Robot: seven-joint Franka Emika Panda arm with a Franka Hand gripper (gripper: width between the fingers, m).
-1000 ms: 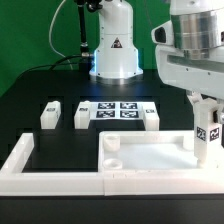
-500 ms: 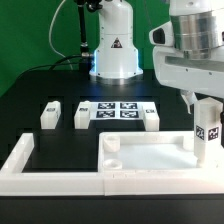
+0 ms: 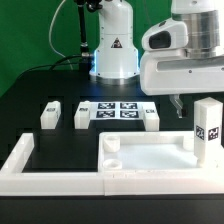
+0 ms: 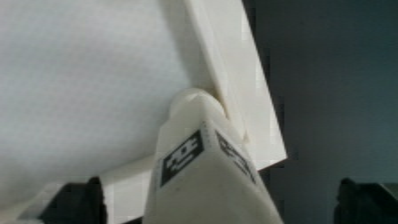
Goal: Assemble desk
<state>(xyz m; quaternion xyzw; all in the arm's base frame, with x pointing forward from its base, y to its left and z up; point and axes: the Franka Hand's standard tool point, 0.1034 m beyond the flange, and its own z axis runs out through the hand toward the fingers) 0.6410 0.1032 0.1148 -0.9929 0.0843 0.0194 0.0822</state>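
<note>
Desk panel (image 3: 150,165) is lying near, toward the exterior view's right, one tagged leg (image 3: 208,128) standing upright on its near right corner, while the gripper (image 4: 222,200) is hovering spread wide, pinching nothing.

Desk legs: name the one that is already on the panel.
The upright leg at the exterior view's right, standing on the panel at its corner. The other three legs sit on the black table by the marker board.

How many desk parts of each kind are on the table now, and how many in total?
Desk panel: 1
Block legs: 4
Total: 5
</note>
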